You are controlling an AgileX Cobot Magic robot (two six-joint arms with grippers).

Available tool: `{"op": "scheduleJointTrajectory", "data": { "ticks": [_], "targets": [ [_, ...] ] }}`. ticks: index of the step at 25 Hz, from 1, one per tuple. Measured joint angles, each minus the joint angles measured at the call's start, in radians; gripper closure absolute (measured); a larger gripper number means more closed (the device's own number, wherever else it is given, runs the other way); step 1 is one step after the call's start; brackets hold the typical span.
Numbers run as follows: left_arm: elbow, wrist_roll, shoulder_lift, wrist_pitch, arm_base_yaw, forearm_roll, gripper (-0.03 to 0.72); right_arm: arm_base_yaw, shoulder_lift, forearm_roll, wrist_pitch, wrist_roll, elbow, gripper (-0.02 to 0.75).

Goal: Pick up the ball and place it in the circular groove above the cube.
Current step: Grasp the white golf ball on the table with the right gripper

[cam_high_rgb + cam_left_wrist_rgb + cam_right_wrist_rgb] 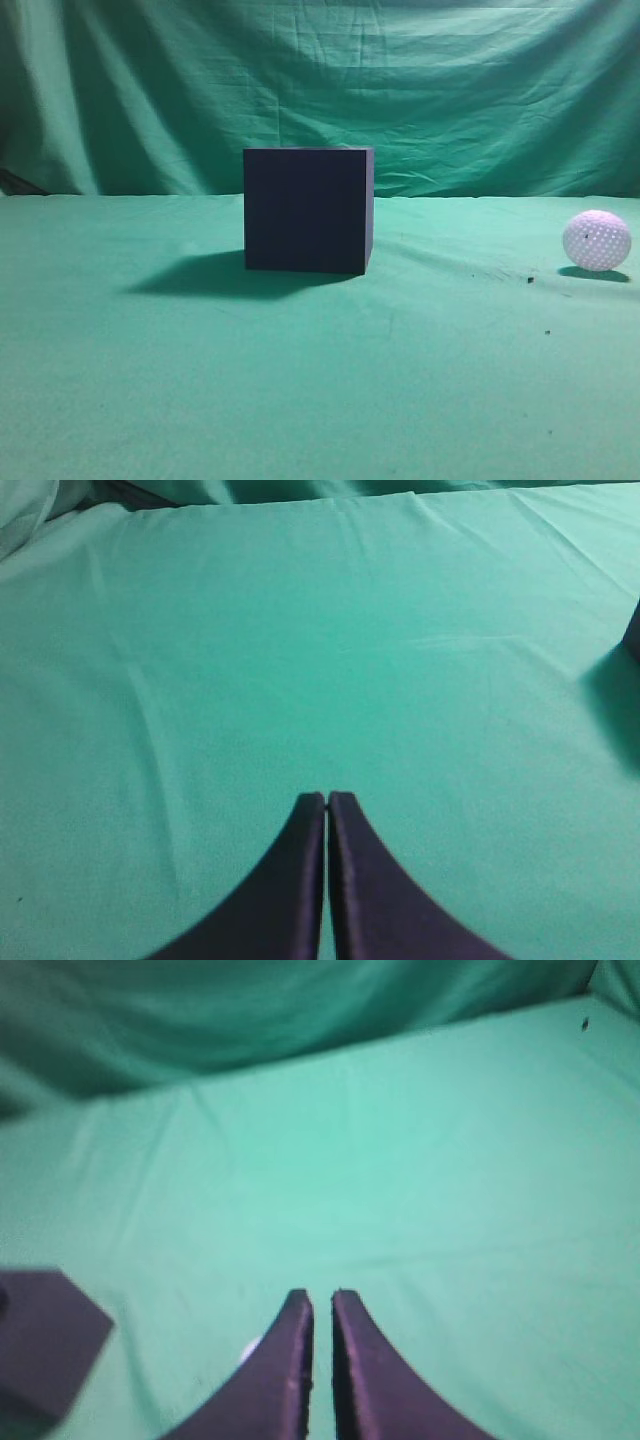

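Both claws sit nearest their wrist cameras: the left gripper (327, 798) has its dark, curved fingers pressed together on nothing, and the right gripper (321, 1296) shows only a sliver of gap, likewise empty. Farther out on the soft green cloth (320, 400), the white dimpled ball (597, 240) rests far right, well apart from the matte, flat-faced dark cube (308, 210) at centre. A draped, creased green backdrop (400, 90) hangs behind.

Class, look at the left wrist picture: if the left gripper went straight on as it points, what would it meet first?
Probably only the green cloth; the left gripper has nothing else ahead, though depth is unclear.
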Motion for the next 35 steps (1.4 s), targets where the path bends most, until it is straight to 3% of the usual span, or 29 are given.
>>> {"op": "scheduleJointTrajectory", "data": {
  "ticks": [2,3,4,8,13,19,20,21,27,29,35],
  "targets": [
    [0.000,0.000,0.000,0.000,0.000,0.000,0.688,0.000,0.098,0.004,0.124,-0.124,-0.078,0.689],
    [0.000,0.000,0.000,0.000,0.000,0.000,0.688,0.000,0.143,0.004,0.186,-0.185,-0.127,0.738],
    [0.000,0.000,0.000,0.000,0.000,0.000,0.688,0.000,0.199,0.006,0.259,-0.221,-0.176,0.738],
    [0.000,0.000,0.000,0.000,0.000,0.000,0.688,0.007,0.399,0.012,0.442,-0.269,-0.323,0.738],
    [0.000,0.000,0.000,0.000,0.000,0.000,0.688,0.129,0.600,-0.051,0.563,-0.250,-0.456,0.738],
    [0.000,0.000,0.000,0.000,0.000,0.000,0.688,0.254,0.783,-0.212,0.599,-0.131,-0.568,0.738],
    [0.000,0.000,0.000,0.000,0.000,0.000,0.688,0.260,0.812,-0.225,0.599,-0.129,-0.581,0.689],
    [0.000,0.000,0.000,0.000,0.000,0.000,0.688,0.262,0.836,-0.233,0.599,-0.127,-0.593,0.689],
    [0.000,0.000,0.000,0.000,0.000,0.000,0.688,0.266,0.986,-0.256,0.576,-0.074,-0.645,0.255],
    [0.000,0.000,0.000,0.000,0.000,0.000,0.688,0.266,1.022,-0.278,0.551,-0.044,-0.659,0.150],
    [0.000,0.000,0.000,0.000,0.000,0.000,0.688,0.266,1.102,-0.309,0.478,0.027,-0.684,0.130]
  ]
}}
